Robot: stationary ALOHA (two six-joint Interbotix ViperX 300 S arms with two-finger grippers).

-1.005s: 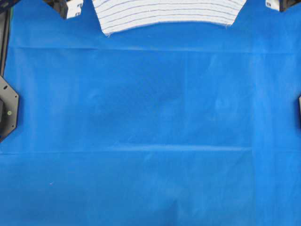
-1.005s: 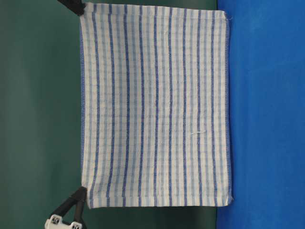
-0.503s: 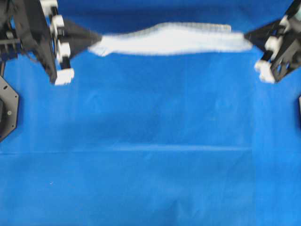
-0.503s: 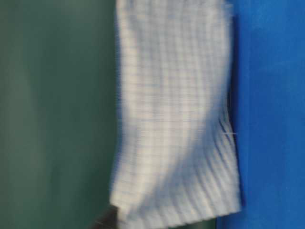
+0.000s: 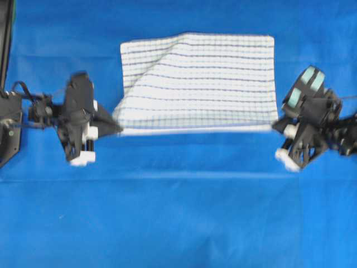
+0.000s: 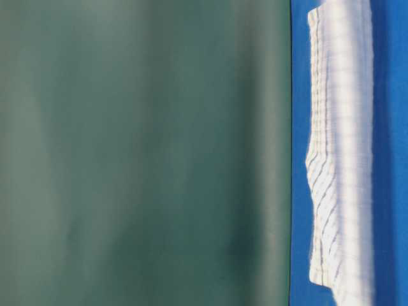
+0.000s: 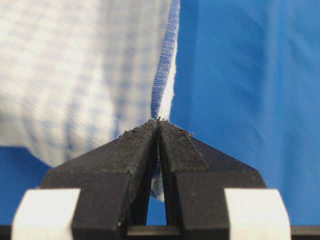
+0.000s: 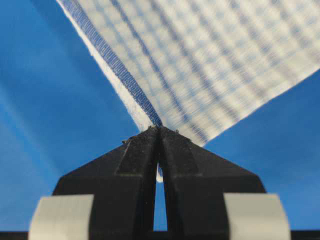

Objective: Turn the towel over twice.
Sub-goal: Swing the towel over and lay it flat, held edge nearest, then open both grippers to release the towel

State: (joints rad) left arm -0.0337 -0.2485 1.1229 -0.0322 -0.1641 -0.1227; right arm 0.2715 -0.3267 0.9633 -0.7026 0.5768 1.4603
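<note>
Towel [image 5: 198, 84] reads as woven cotton-type cloth, matt, w/ a fine checked weave and thin blue stripes; close up in the left wrist view the hem [image 7: 166, 65] shows ribbed blue stitching, slightly fuzzy at the edge. Blue sheet [image 5: 178, 218] over the tabletop: thin matt fabric, smooth, faint fold creases, no shine. Left tool [image 7: 158, 122]: black plastic fingers [image 7: 135, 150], rough layered grain like printed parts, dull finish; white blocks behind look like smooth matt plastic. Right tool [image 8: 159, 129]: same black grainy plastic, same white pieces. From overhead, right arm carries pale teal tape-like bands [image 5: 305, 89], slightly glossy. Backdrop [image 6: 140, 153] in table-level view: flat dark green, matt.
</note>
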